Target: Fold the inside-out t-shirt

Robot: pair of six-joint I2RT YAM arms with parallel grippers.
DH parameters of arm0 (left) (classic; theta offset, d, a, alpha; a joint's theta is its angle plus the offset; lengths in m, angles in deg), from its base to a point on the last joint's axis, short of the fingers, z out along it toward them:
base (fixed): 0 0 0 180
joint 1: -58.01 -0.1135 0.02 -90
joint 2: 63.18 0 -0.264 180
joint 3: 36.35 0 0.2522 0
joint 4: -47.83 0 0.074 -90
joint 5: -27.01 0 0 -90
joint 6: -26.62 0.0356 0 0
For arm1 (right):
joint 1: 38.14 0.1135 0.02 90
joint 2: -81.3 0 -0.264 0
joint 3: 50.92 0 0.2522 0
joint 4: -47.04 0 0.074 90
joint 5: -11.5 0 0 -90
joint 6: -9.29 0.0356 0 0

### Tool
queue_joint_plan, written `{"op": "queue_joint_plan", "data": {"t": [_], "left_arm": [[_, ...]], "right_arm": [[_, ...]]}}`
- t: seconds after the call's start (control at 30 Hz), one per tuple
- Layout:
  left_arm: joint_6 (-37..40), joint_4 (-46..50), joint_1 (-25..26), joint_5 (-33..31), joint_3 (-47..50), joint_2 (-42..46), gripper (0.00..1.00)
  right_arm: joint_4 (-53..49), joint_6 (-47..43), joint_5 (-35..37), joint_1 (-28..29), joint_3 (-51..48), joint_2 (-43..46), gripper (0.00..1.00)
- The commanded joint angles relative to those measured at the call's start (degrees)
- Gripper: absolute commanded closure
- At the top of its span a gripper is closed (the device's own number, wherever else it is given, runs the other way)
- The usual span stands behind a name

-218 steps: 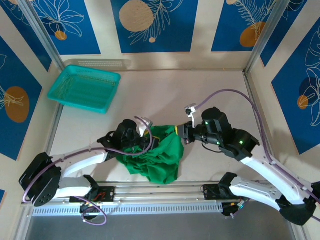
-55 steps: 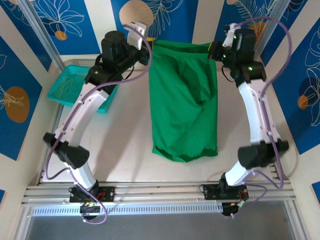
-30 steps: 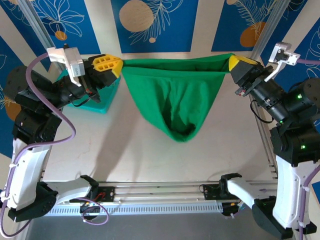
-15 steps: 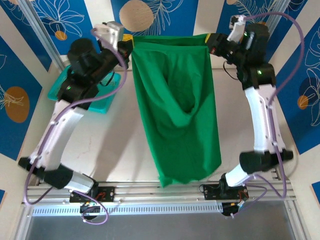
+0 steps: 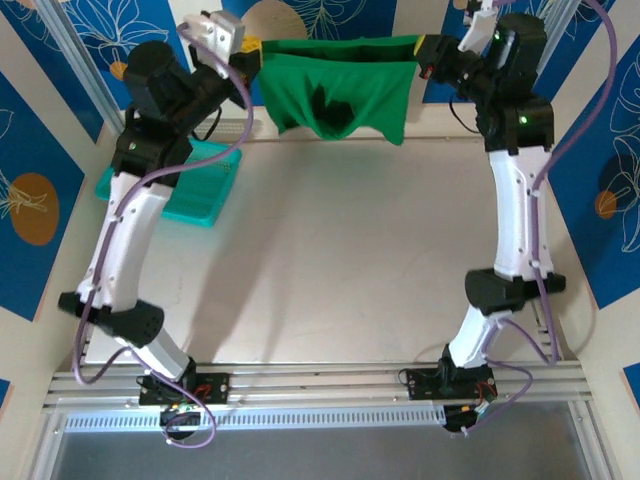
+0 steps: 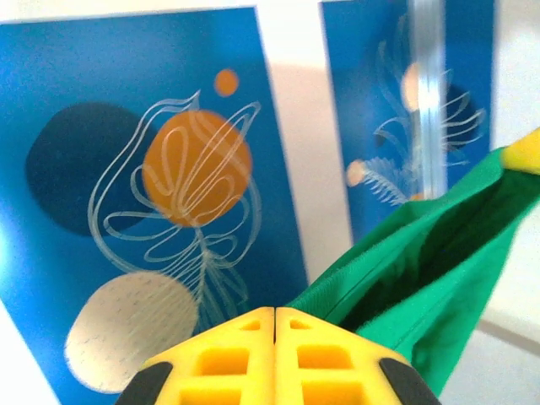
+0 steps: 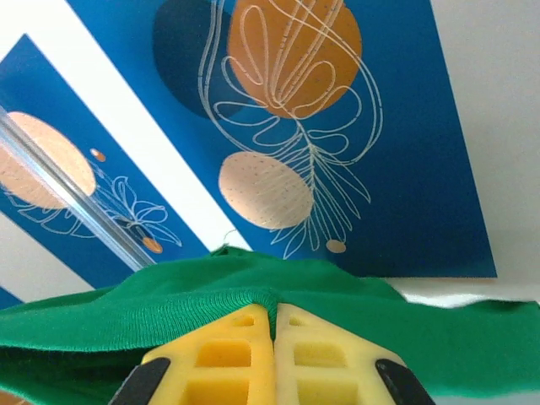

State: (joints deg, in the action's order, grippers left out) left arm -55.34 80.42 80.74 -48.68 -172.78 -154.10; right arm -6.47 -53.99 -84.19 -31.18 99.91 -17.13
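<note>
- The table below me lies well under the cloth. If I lower both sides unevenly, I judge the t-shirt would land bunched, not flat, and I could fold nothing from that.
- The teal basket sits under my left arm. A swing to that side while lowering could drag the hanging cloth onto its rim.
- The middle of the shirt sags in a dark pocket between my 2 claws, so its layers look stuck together. Laid down like this, it may trap a crease.
- Each grip holds only a thin bit of the top edge. A sharp pull apart could slip the cloth from 1 claw, and the shirt would swing from the other.
- Both arms rise from their bases at the near edge, stretch nearly straight and reach high toward the back wall.
- My left claw is clenched on the shirt's left top corner, fingers pressed together, in the wrist view.
- My right claw is clenched on the right top corner, the edge pinched at its tips.
- The shirt hangs taut between them in the air, clear of the table.
</note>
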Motion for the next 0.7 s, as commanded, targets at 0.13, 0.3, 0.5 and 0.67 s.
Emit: {"op": "queue_joint_plan", "data": {"t": [0.13,0.3,0.5,0.67], "left_arm": [[-15.8,-19.9,0.6,6.6,54.4,23.0,1.0],[-31.0,-40.2,7.2,12.1,92.8,30.3,0.87],[-42.0,-30.5,14.7,14.2,105.3,43.8,0.49],[-45.8,-18.1,14.7,5.4,104.2,57.1,0.43]], "right_arm": [[19.7,0.7,3.1,4.1,-58.2,28.2,1.0],[24.5,2.8,3.5,13.3,-93.4,39.7,0.99],[15.0,18.4,7.3,26.5,-111.3,52.1,0.69],[10.8,12.7,14.9,26.5,-105.7,55.9,0.5]]}}
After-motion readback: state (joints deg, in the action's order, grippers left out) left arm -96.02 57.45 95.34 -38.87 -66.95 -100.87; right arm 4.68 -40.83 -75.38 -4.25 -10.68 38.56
